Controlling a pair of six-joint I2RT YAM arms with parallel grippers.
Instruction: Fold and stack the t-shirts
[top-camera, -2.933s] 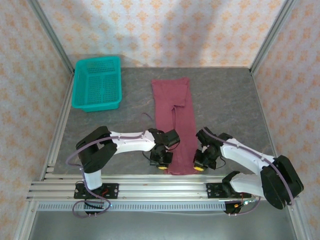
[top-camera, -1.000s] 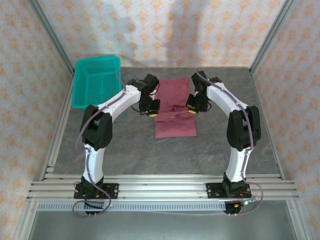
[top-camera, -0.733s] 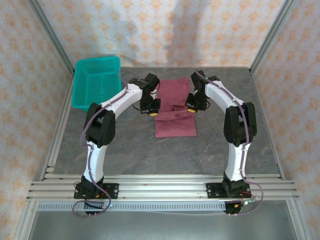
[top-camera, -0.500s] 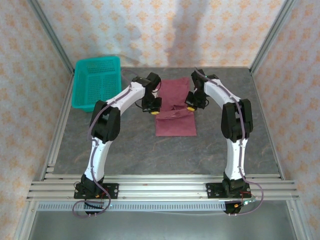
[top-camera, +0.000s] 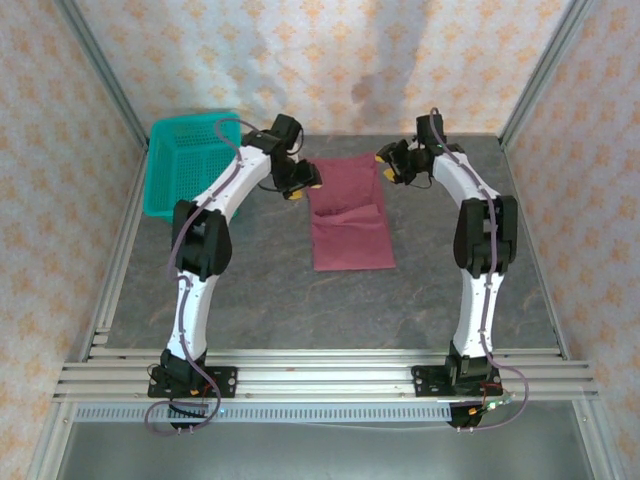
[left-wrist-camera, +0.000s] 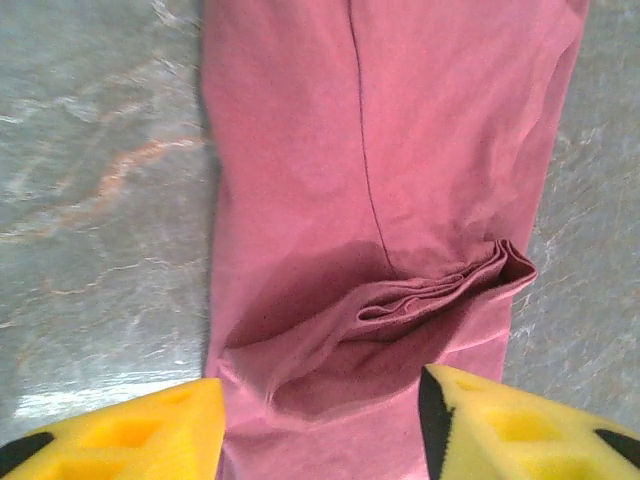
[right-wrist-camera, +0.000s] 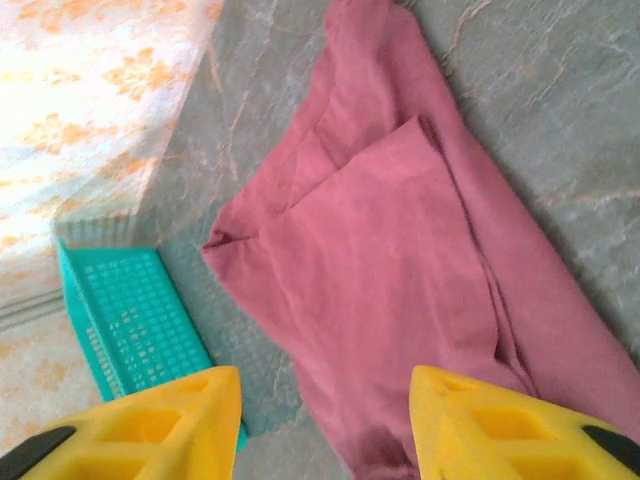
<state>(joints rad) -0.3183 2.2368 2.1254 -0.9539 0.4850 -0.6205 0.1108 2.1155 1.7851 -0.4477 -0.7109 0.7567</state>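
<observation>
The maroon t-shirt (top-camera: 349, 215) lies folded in half into a narrow rectangle in the middle of the grey table, its doubled layers forming a ridge (left-wrist-camera: 440, 295) across it. My left gripper (top-camera: 303, 186) hovers open at the shirt's far left corner; in the left wrist view the gripper (left-wrist-camera: 320, 430) has cloth (left-wrist-camera: 300, 170) under it and nothing between its yellow fingers (left-wrist-camera: 120, 430). My right gripper (top-camera: 387, 166) hangs open off the far right corner. From the right wrist, the gripper (right-wrist-camera: 325, 425) looks down over the shirt (right-wrist-camera: 400, 270).
A teal mesh basket (top-camera: 195, 165) stands at the far left of the table (top-camera: 250, 300), also seen as a teal basket (right-wrist-camera: 120, 320) in the right wrist view. Patterned walls with metal posts (top-camera: 105, 80) close in the table's sides and back.
Both grippers were shut on the shirt's folded-over edge; they have opened, let it go and pulled up and away toward the far corners. The shirt now lies with a loose, raised fold across its middle.
</observation>
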